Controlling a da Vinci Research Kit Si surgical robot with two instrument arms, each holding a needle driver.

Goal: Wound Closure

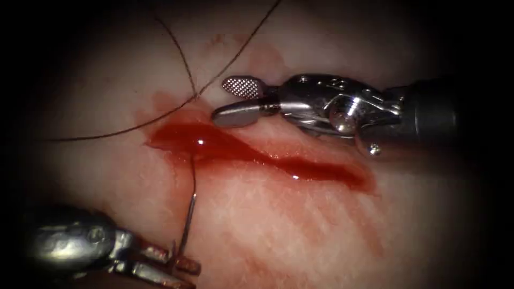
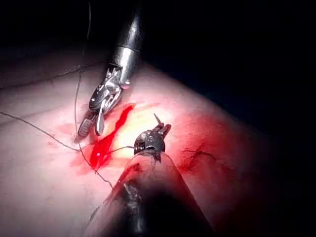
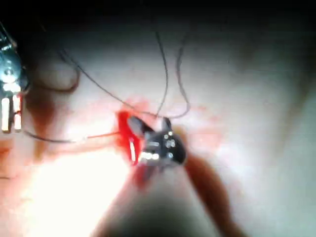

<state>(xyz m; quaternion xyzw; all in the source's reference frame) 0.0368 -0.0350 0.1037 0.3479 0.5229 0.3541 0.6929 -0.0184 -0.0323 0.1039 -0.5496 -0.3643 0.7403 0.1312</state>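
Down at the near side of the cut, the left tool (image 1: 179, 265) has its jaws closed on the needle (image 1: 190, 211), gripping it close to one end; from the grip the thin steel curve rises toward the cut (image 1: 257, 155) and the thread trailing from its far end goes into the tissue (image 1: 300, 225) at the near lip, under the pooled red fluid (image 1: 198, 142) toward the cut's left end. Across the cut, the right tool (image 1: 238, 101) hangs with its jaws well apart, holding nothing, its tips just beside the far lip and near where the thread (image 1: 182, 56) crosses. That thread runs in two dark strands from the left end of the cut, one sweeping far left, the other upward. In the left wrist view the left tool (image 2: 159, 129) shows a short sliver of needle (image 2: 157, 118) standing out past its jaws. By my judgement the needle is stiff, light and slick with fluid, best held flat across the jaws partway along its body, away from the point; the thread is limp and easily frayed, and the tissue soft and likely to tear if pinched hard.
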